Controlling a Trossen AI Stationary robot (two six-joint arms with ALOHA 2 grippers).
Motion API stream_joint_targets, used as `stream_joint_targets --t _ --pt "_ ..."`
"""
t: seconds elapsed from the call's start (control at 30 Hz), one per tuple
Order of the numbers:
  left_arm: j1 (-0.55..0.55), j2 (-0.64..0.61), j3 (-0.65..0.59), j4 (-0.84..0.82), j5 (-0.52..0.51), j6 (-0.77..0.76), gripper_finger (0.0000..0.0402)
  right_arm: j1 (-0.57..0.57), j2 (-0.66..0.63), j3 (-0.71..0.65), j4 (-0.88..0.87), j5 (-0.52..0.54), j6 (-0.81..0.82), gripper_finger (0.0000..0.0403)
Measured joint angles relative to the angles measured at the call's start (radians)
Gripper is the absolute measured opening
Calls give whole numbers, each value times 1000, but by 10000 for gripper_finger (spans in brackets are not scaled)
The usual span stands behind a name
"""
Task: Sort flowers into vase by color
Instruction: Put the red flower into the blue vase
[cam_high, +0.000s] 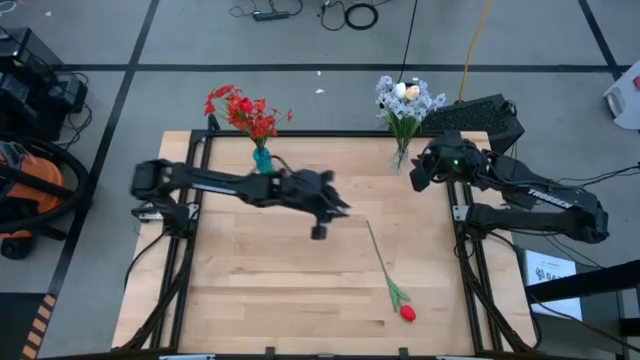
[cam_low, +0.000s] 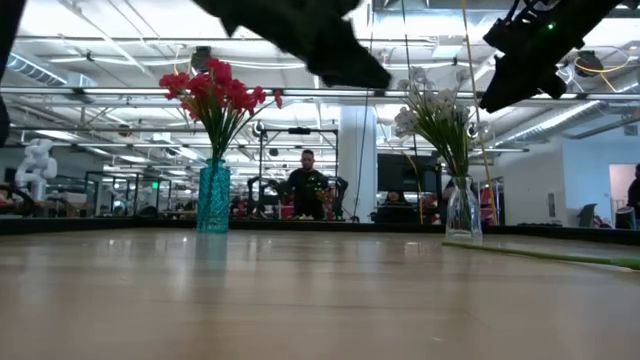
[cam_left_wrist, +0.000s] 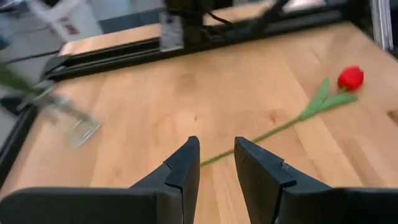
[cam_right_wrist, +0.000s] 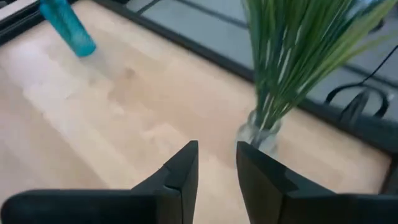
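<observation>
High view showed the left gripper (cam_high: 318, 232), jaws slightly spread and empty, hovering near the stem of the red tulip (cam_high: 407, 313) lying on the worktop (cam_high: 270, 290), likely for pickup, while the right gripper (cam_high: 418, 180), likewise parted and empty, hung beside the clear vase (cam_high: 400, 158).

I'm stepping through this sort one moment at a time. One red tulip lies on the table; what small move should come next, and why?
Probably the left gripper should drop onto the stem of the red tulip. Its fingers are open and empty, the stem lies just ahead of them, and it is the only flower outside a vase. The right gripper hangs open beside the clear vase.
</observation>
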Motion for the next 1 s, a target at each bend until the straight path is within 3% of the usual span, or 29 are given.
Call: stream_joint_targets --t 0.27,0.53,0.6,0.77,1.0 --pt "-19 285 258 -51 51 78 108 59 31 0 -126 -153 260 79" --pt "-25 336 340 -180 -4 54 108 287 175 -16 -162 -250 438 5" --pt "-25 311 338 -263 -13 3 108 350 223 -16 -160 -255 478 6" --pt "-16 238 259 -288 -15 -69 89 499 323 -17 -152 -255 614 1" --pt "-17 74 16 -237 -16 -131 47 667 481 -17 -1 -240 852 1"
